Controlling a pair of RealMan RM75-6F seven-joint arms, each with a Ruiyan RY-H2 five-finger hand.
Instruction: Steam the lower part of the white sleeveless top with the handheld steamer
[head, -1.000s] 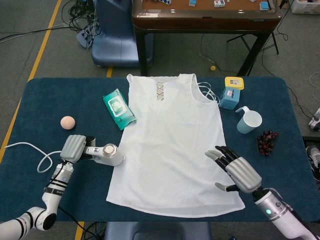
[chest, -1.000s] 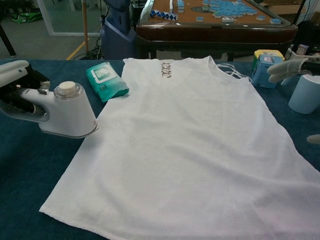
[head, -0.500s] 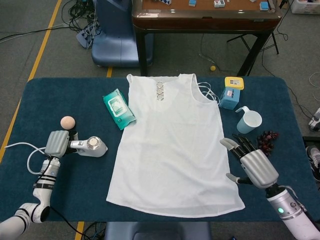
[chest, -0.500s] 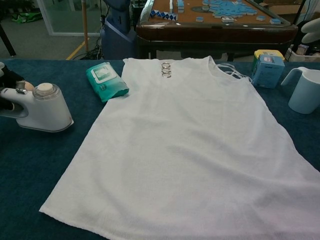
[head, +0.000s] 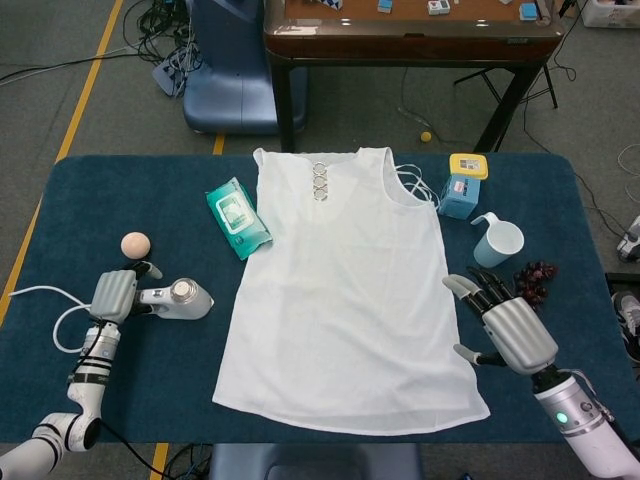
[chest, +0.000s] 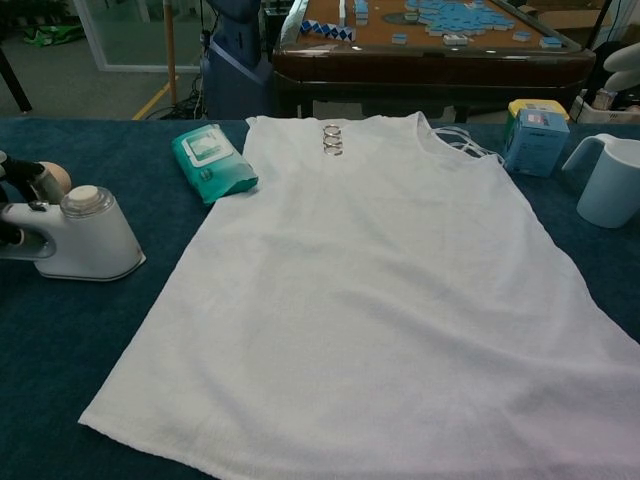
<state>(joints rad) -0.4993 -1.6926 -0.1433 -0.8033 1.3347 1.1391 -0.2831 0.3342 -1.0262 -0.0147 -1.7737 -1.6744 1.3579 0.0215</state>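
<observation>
The white sleeveless top (head: 340, 300) lies flat in the middle of the dark blue table (head: 560, 200), neckline at the far side and hem (chest: 300, 440) toward me. The white handheld steamer (head: 182, 298) stands on the table left of the top, a gap of bare cloth between them. My left hand (head: 113, 294) is at its handle (chest: 22, 215), fingers (chest: 36, 179) spread and lifted off it. My right hand (head: 505, 328) hovers with its fingers apart, holding nothing, just off the right side of the top near the hem.
A green wipes pack (head: 238, 218) lies by the top's left shoulder and a peach ball (head: 135, 244) sits behind the steamer. A blue box (head: 463, 185), a pale blue cup (head: 497, 243) and grapes (head: 535, 283) stand at the right. The steamer's white cable (head: 40, 300) loops off left.
The steamer has moved left, off the top's edge, and now stands on the table. My left hand's fingers have loosened from its handle. My right hand rose a little and moved rightward.
</observation>
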